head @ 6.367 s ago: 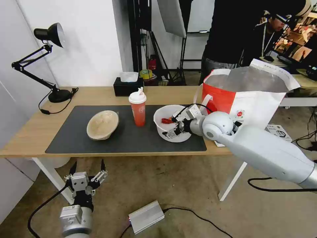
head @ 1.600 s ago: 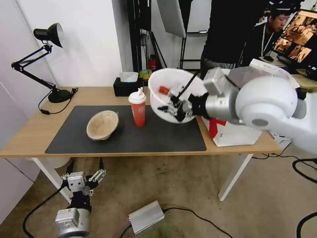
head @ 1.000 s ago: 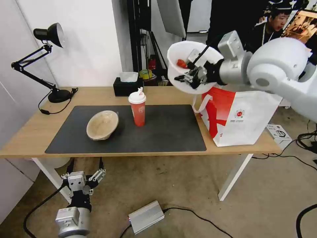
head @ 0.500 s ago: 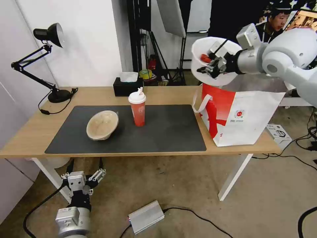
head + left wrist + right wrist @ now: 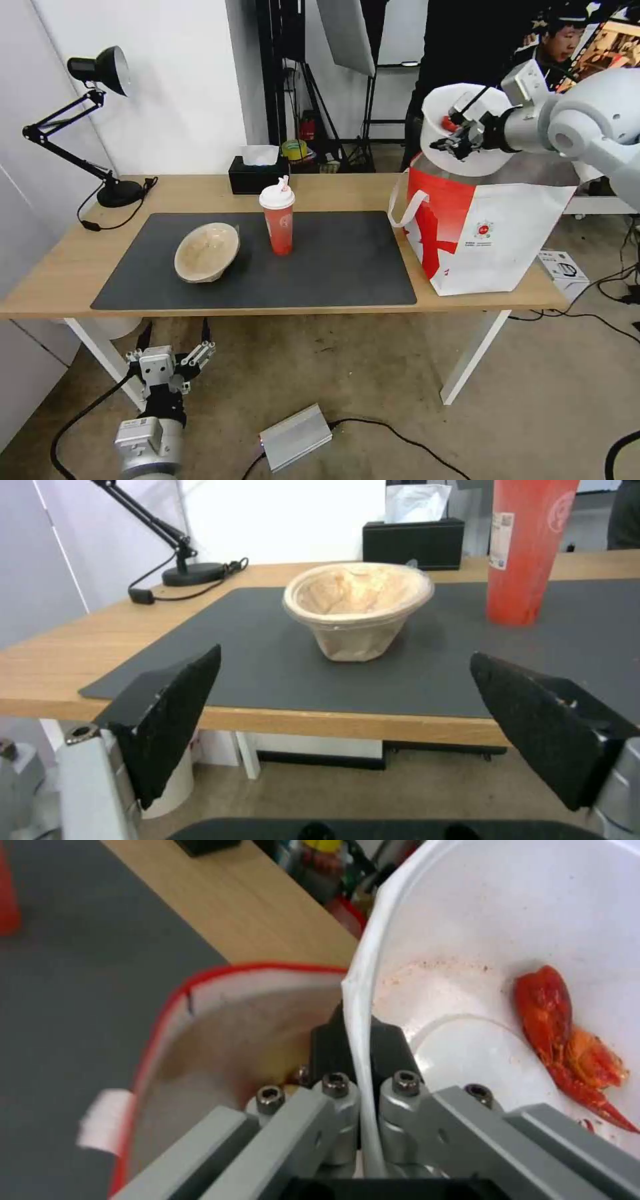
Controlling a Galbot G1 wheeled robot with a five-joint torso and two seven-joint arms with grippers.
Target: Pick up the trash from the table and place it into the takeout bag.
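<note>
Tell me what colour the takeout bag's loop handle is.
White; the loop handle on the takeout bag shows best in the head view.

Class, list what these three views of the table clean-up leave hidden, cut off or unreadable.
- Bag interior: in the head view its front wall and the white bowl pinched by the right gripper block it; in the right wrist view only the upper lining shows.
- Cup: lid cut off by the left wrist view's edge.
- Bag's logo: too small to read, head view.
</note>
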